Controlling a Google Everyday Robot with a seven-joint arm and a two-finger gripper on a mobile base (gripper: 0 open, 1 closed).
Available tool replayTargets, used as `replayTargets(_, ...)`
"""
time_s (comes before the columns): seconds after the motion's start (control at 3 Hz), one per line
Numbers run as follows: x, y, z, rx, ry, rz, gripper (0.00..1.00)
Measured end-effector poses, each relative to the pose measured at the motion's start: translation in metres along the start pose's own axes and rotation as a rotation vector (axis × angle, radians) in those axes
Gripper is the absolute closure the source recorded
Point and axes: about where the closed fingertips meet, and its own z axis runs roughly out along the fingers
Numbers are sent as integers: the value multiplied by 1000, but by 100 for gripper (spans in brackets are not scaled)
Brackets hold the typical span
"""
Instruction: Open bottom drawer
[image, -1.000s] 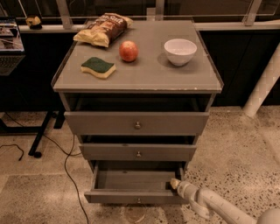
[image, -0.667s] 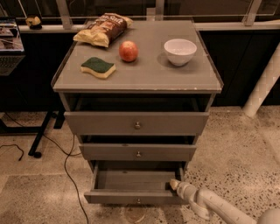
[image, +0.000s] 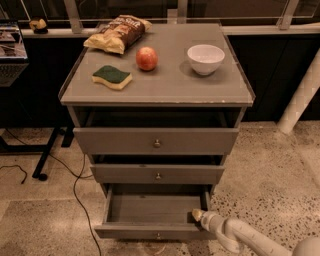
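Cabinet (image: 170, 85): grey painted wood, matt, front edge of the top chipped in places. Bottom drawer (image: 150, 209): same matt grey wood, smooth inside. Its knob (image: 158, 235) is small, round metal with a dull shine. Hand (image: 197, 216), at the drawer's right inner corner just behind the front panel: pale and smooth. Arm (image: 235, 235): white, smooth casing, plastic by its look. Sponge (image: 112, 77): rough green pad on yellow foam. Apple (image: 147, 58): smooth skin, slight gloss. Bowl (image: 205, 59): white, smooth, glazed. Bag (image: 118, 33): crinkled glossy film. Floor (image: 260, 165): speckled stone.
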Motion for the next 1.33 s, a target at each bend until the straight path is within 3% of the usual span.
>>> replayTargets(0.33,28,2,-13,-53,46,2,100)
replayTargets(0.67,27,3,-13,-55,47,2,100)
replayTargets(1.0,46,-3,-22,-79,81,30,100)
replayTargets(1.33,43,0,-25,-80,81,30,100)
